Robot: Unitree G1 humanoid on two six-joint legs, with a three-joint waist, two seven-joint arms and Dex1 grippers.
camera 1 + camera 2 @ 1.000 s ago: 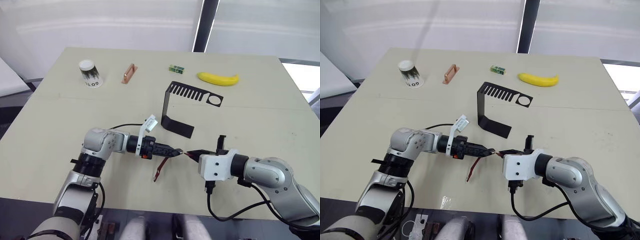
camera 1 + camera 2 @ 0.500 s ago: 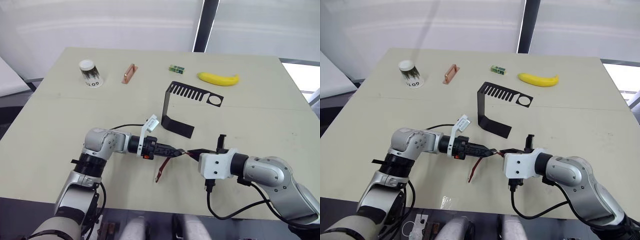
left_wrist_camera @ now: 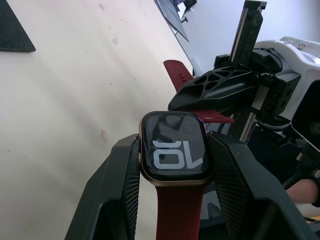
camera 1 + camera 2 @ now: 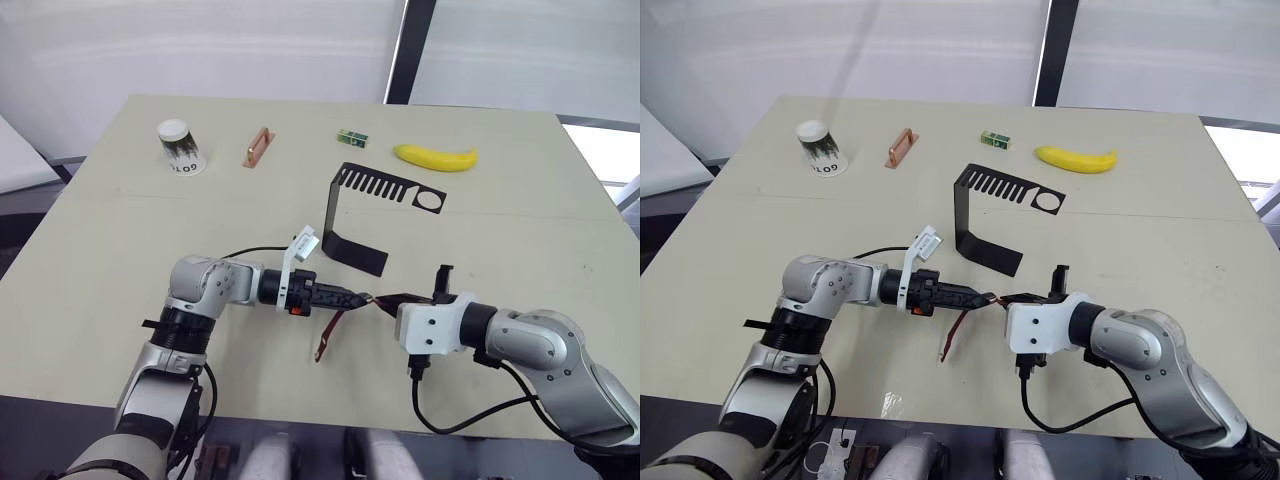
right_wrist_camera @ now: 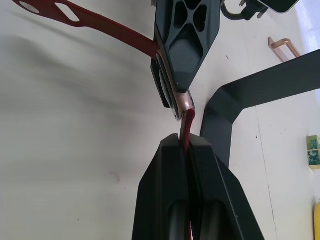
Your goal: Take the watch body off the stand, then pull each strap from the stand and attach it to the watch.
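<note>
My left gripper (image 4: 352,297) is shut on the watch body (image 3: 174,152), a small rounded-square case with a dark screen. One dark red strap (image 4: 326,338) is joined to the case and hangs down toward the table. My right gripper (image 5: 184,141) comes in from the right, shut on the second dark red strap (image 5: 186,125). That strap's free end touches the edge of the watch body (image 5: 173,97). The black stand (image 4: 352,215) sits on the table just behind both grippers, with nothing hanging on it.
Along the far side of the table (image 4: 100,260) sit a paper cup (image 4: 180,147), a copper-coloured bar (image 4: 258,147), a small green box (image 4: 350,138) and a banana (image 4: 435,156). A black cable loops over the table by my right arm.
My left gripper has edged to the right with the watch body and hanging strap. The gap to my right gripper has closed, and the second strap's end now meets the case.
</note>
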